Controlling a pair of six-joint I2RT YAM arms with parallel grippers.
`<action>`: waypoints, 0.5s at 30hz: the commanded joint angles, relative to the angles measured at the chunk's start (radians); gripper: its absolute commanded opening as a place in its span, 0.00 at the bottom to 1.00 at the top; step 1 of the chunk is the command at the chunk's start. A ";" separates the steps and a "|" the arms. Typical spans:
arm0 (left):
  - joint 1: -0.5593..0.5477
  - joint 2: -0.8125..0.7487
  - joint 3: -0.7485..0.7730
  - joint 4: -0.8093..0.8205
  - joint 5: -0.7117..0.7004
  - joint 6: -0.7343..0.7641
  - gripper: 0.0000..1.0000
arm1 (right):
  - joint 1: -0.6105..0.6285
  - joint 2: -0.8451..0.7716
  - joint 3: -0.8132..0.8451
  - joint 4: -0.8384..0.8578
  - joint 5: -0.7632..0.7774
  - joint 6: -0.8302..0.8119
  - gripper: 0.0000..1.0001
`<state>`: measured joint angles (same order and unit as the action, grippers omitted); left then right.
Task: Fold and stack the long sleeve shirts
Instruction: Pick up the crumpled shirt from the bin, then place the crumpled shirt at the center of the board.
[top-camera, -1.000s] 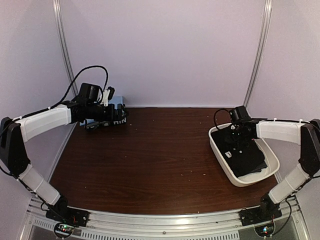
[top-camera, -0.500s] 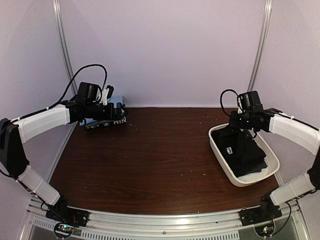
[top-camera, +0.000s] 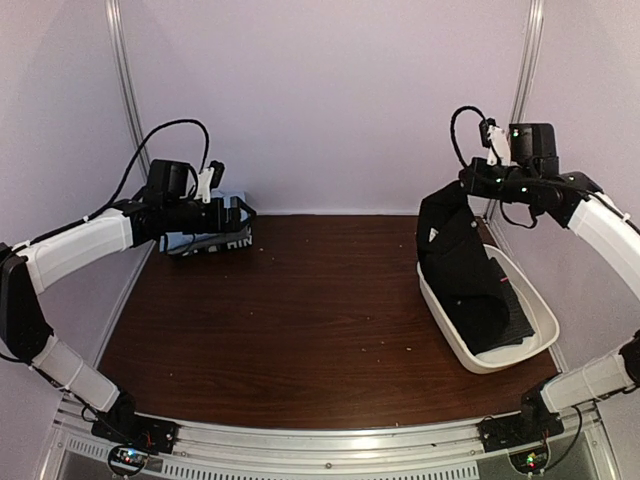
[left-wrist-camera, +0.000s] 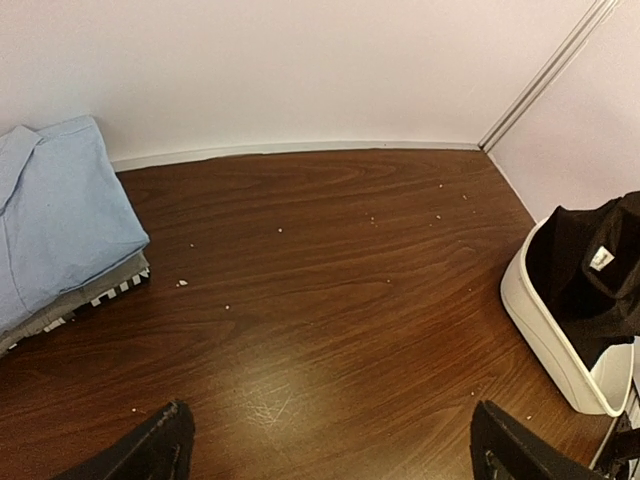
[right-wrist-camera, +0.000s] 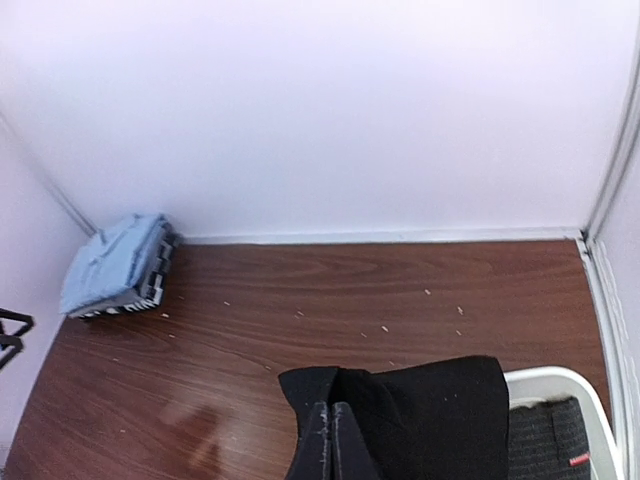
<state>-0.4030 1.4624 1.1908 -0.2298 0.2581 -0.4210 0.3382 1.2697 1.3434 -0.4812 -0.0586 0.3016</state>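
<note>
My right gripper (top-camera: 470, 187) is shut on a plain black long sleeve shirt (top-camera: 455, 255) and holds it high above the white basket (top-camera: 440, 300) at the right; the cloth hangs down into the basket. In the right wrist view the closed fingers (right-wrist-camera: 330, 440) pinch the black shirt (right-wrist-camera: 430, 410). More dark cloth (top-camera: 510, 320) lies in the basket. My left gripper (top-camera: 240, 222) is open and empty at the back left, over the stack of folded shirts (top-camera: 205, 240); its fingertips (left-wrist-camera: 160, 450) show at the bottom of the left wrist view.
The folded stack (left-wrist-camera: 55, 220) has a light blue shirt on top of grey and checked ones, against the back wall. It also shows in the right wrist view (right-wrist-camera: 115, 265). The brown table (top-camera: 300, 310) carries small pale crumbs. The basket (left-wrist-camera: 560, 340) stands at the right edge.
My right gripper has risen from inside the basket to high above it, pulling the black shirt up with it. The left arm has barely moved.
</note>
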 joint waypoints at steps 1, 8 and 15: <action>-0.002 -0.029 -0.014 0.069 0.038 0.006 0.97 | 0.048 0.000 0.186 0.009 -0.159 -0.040 0.00; -0.002 -0.044 -0.029 0.104 0.055 -0.010 0.98 | 0.183 0.107 0.543 0.036 -0.312 -0.013 0.00; -0.002 -0.068 -0.049 0.130 0.056 -0.020 0.98 | 0.358 0.217 0.768 0.200 -0.368 0.051 0.00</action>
<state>-0.4030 1.4311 1.1557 -0.1715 0.2993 -0.4309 0.6220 1.4429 2.0201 -0.4286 -0.3573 0.3035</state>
